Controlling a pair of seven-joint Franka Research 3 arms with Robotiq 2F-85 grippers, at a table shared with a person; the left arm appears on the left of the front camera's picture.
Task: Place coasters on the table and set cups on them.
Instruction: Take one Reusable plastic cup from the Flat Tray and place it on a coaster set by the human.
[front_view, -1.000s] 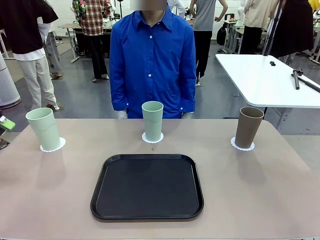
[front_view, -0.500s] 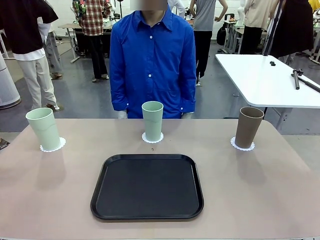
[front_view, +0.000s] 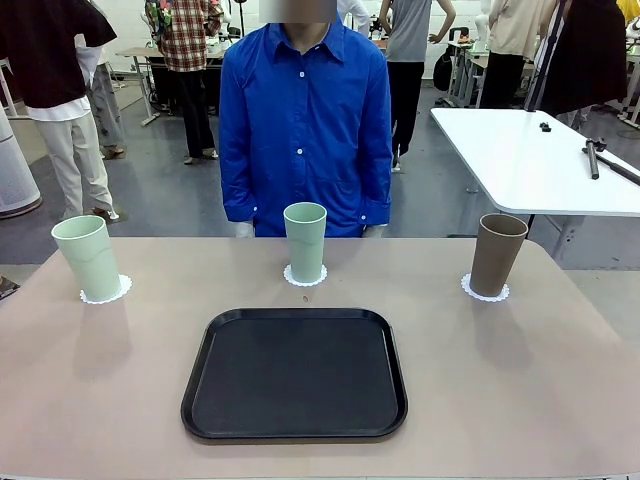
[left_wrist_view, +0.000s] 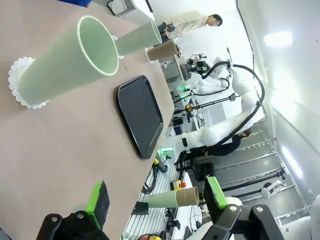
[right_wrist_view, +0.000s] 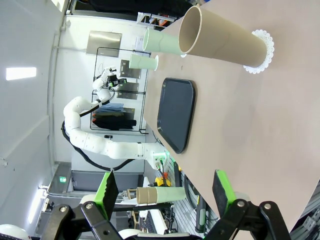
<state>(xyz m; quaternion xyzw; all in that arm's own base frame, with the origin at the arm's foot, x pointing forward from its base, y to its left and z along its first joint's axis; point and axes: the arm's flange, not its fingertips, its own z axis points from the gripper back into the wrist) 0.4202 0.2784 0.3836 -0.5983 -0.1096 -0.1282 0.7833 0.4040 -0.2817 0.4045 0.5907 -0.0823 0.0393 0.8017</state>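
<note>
Across the beige surface (front_view: 560, 400), we see three cups, each standing upright on its own lacy white coaster. At our far left stands a mint green cup (front_view: 87, 258) on its coaster (front_view: 106, 291); at the far middle, a second mint cup (front_view: 305, 242) on a coaster (front_view: 305, 275); at the right, a brown cup (front_view: 497, 254) on a coaster (front_view: 485, 290). Nearer us lies a black tray (front_view: 295, 373), between the cups and our edge. A person in a blue shirt (front_view: 305, 125) stands behind the middle cup. From the wrists we find our left end effector (left_wrist_view: 155, 197) with fingers spread apart and holding nothing, off to the side of the left cup, and our right end effector (right_wrist_view: 163, 189) likewise spread and unladen, apart from the brown cup.
</note>
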